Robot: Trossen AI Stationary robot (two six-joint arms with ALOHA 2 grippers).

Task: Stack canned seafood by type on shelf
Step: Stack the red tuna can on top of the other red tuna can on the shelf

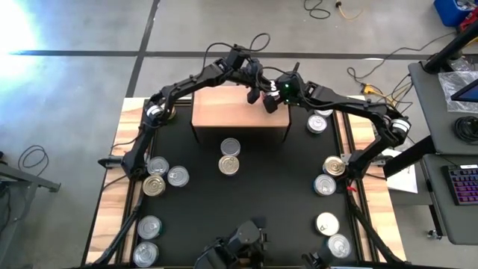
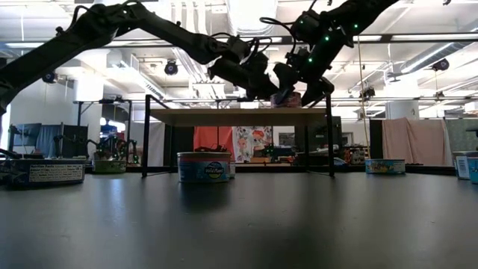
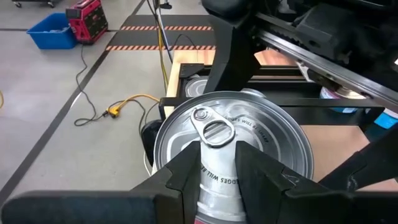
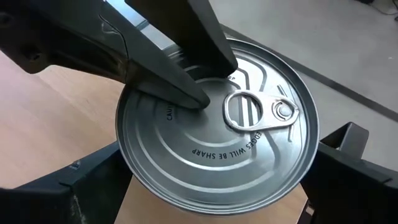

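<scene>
overhead, table-level, two close wrist views

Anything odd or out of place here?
Slightly odd: both grippers are at one can over the shelf. Left gripper rests on its lid; open right gripper straddles it. No spill or damage seen.

Glossy ridged metal can lid [image 4: 217, 143]; smooth light-wood shelf [image 1: 224, 108]

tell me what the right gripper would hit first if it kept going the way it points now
Most likely the silver-lidded can right in front of it, over the shelf. The right gripper is open, with its fingers on either side of the can. The left gripper presses on the lid.
</scene>
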